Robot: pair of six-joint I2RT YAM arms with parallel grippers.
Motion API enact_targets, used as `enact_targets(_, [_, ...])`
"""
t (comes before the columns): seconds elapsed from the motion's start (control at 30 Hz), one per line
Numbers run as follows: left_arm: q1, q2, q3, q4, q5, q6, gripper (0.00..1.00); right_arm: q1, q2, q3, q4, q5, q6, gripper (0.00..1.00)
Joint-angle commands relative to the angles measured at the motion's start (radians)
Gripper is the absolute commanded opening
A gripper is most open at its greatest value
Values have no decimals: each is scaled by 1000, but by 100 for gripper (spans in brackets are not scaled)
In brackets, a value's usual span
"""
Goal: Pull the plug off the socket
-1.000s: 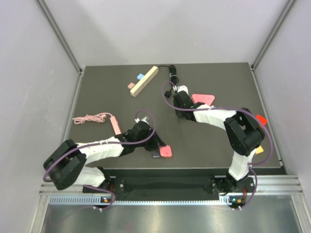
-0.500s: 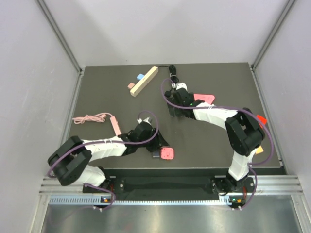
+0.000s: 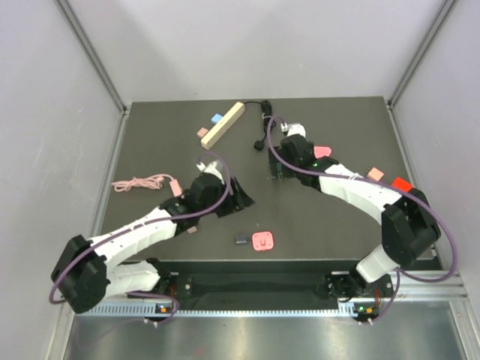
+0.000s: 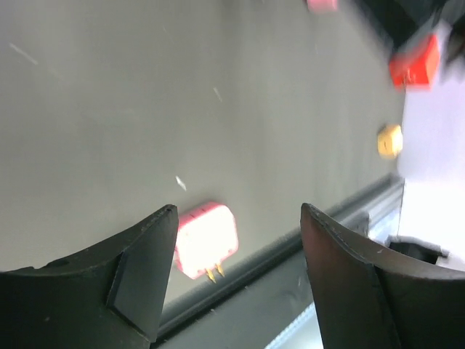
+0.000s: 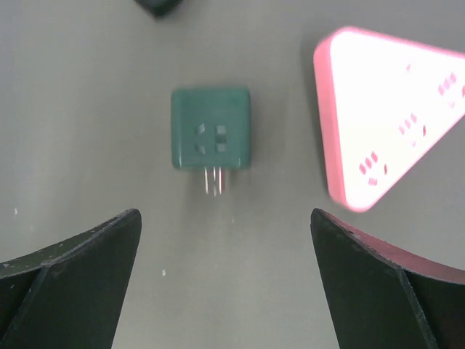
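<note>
Left end effector (image 4: pixel 238 214) seen released, fingers spread wide, nothing held, raised above counter (image 3: pixel 150 150). Pink plug (image 3: pixel 262 240) laid flat at lower centre of top view, prongs exposed, just beside small dark socket block (image 3: pixel 241 239), narrow gap between. Right end effector (image 5: pixel 225 218) likewise released, hung over green pronged adapter (image 5: pixel 211 129); pink triangular socket strip (image 5: pixel 385 123) seen at upper right of right wrist view

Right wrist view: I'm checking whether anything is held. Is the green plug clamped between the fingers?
No, the green plug lies on the table ahead of the wide-open right gripper, touching neither finger.
</note>
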Motion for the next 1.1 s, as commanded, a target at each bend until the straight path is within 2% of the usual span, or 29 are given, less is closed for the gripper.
enact_targets(0.0, [125,-29,66,-101,-49,154,73,-6,-56,-51,-37,-41,72,100])
enact_targets(0.2, [389,66,144,-23,-16,329,73,1,-158,-125,-21,-137,70,100])
enact_targets(0.3, [472,198,258,31,26,398,73,1,-214,-157,-15,-151,59,100])
enact_targets(0.37, [511,330,354,7,34,432,72,0,-249,-180,-6,-166,47,100])
enact_targets(0.4, [519,376,455,-7,37,475,72,1,-260,-186,0,-169,43,100])
enact_targets(0.5, [542,558,606,-35,72,572,70,1,-285,-205,-4,-199,26,100])
enact_targets(0.6, [562,739,819,-94,112,676,69,1,-297,-216,-12,-223,13,100])
enact_targets(0.63, [570,822,926,-116,117,701,69,1,-300,-223,-12,-237,7,100])
enact_targets(0.73, [584,957,1093,-161,135,774,68,-2,-308,-223,-29,-249,-5,100])
enact_targets(0.87, [585,1071,1225,-194,111,874,68,-9,-329,-211,-64,-246,-23,100])
enact_targets(0.97, [585,1128,1270,-207,71,893,68,-22,-362,-206,-83,-234,-46,100])
enact_targets(1.07, [584,1167,1289,-194,117,881,68,-34,-386,-206,-89,-223,-63,100])
